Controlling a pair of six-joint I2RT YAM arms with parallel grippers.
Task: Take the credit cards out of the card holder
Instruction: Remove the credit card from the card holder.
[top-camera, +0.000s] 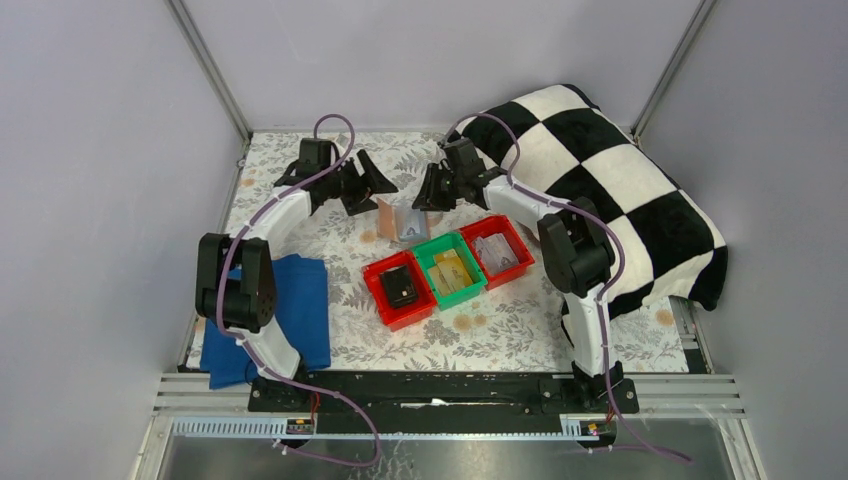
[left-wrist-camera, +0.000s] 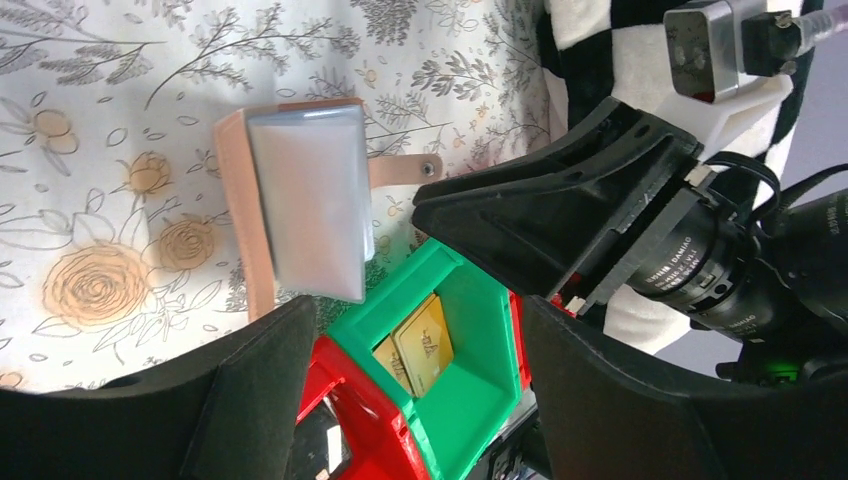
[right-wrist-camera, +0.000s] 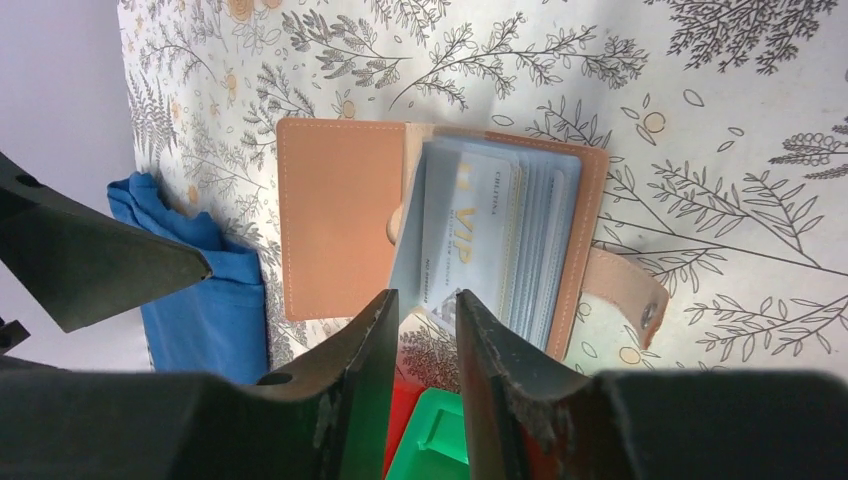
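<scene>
The holder (right-wrist-camera: 340, 230) lies open with its cover tilted up, just ahead of the right end effector (right-wrist-camera: 425, 310) and between it and the left end effector (left-wrist-camera: 415, 305). It looks light and floppy, likely to slide or lift when a card is tugged, so its bare cover wants pinning. The cards (right-wrist-camera: 470, 230) fan from their slots, thin, stiff and slick; pinch the raised corner nearest the right tips. Those tips stand narrowly parted at that corner, contact unclear; the left stands wide. The floral bench (top-camera: 480, 330) looks smooth. A blanket (top-camera: 620, 190) lies beside the right end effector, bins (top-camera: 450, 270) just behind its tips.
</scene>
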